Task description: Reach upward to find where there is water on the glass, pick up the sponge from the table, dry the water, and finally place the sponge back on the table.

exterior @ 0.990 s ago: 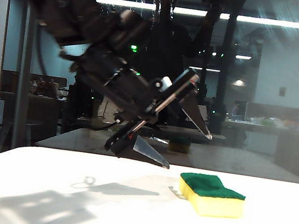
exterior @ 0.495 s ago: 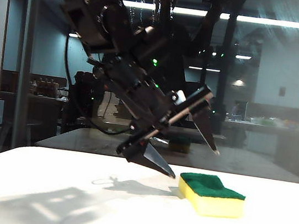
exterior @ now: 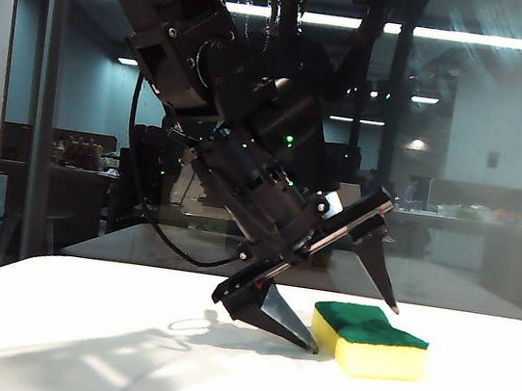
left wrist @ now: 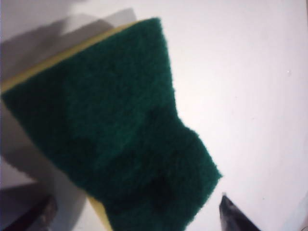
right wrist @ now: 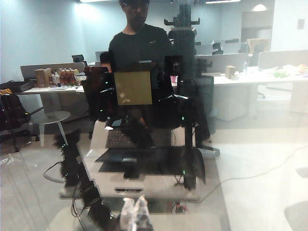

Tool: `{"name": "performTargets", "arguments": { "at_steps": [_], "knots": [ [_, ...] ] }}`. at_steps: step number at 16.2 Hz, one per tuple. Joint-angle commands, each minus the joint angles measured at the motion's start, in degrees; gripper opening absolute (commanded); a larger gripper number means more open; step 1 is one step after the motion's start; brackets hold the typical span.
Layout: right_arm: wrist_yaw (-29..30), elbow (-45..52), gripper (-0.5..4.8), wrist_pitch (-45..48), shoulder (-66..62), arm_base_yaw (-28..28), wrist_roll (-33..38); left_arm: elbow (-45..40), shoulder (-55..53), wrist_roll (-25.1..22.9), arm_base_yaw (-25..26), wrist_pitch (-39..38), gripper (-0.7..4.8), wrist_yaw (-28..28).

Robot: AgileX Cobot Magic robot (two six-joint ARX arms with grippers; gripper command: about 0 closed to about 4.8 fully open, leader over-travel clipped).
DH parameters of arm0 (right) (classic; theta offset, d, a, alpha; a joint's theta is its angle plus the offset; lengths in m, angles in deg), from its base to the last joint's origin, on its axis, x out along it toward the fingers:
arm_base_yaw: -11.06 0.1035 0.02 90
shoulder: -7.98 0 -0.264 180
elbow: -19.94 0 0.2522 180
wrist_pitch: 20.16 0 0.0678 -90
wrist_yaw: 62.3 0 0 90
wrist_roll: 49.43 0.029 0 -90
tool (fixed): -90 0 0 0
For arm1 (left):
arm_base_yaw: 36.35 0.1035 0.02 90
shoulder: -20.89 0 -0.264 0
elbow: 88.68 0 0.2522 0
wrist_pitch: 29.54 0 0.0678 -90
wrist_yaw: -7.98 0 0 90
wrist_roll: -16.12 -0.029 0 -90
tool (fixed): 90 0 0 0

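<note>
Lowered since a second ago, the left gripper [exterior: 353, 317] straddles the green-topped yellow foam sponge [exterior: 369, 340], jaws wide, ungripped. Right gripper's [right wrist: 135, 213] jaws: closed.

Glass [right wrist: 250, 159]: fills your right wrist view, mirroring a dim room.
Reflection: you see a dark-shirted person [right wrist: 139, 41] behind the robot's mirrored frame.
Right gripper [right wrist: 135, 211]: pale fingertips together, near the pane.

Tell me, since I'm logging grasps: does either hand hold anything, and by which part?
Nothing is held. The left hand, open, straddles the sponge; the right hand is empty.
</note>
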Motion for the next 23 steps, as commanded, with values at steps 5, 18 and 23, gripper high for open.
{"name": "performTargets", "arguments": {
  "at_steps": [5, 18, 23],
  "knots": [
    [-0.22, -0.13, -0.05, 0.74, 0.22, -0.02, -0.17, 4.02, -3.28, 1.22, -0.5, -1.42, 4.21, 1.09],
    [-0.22, -0.13, -0.05, 0.35, 0.22, -0.02, -0.17, 5.64, -3.45, -0.48, -0.66, -2.43, -0.06, -0.07],
    [-0.22, -0.13, -0.05, 0.15, 0.22, -0.02, -0.17, 10.27, 1.88, -6.97, -0.31, -3.37, -0.06, 0.37]
  ]
}}
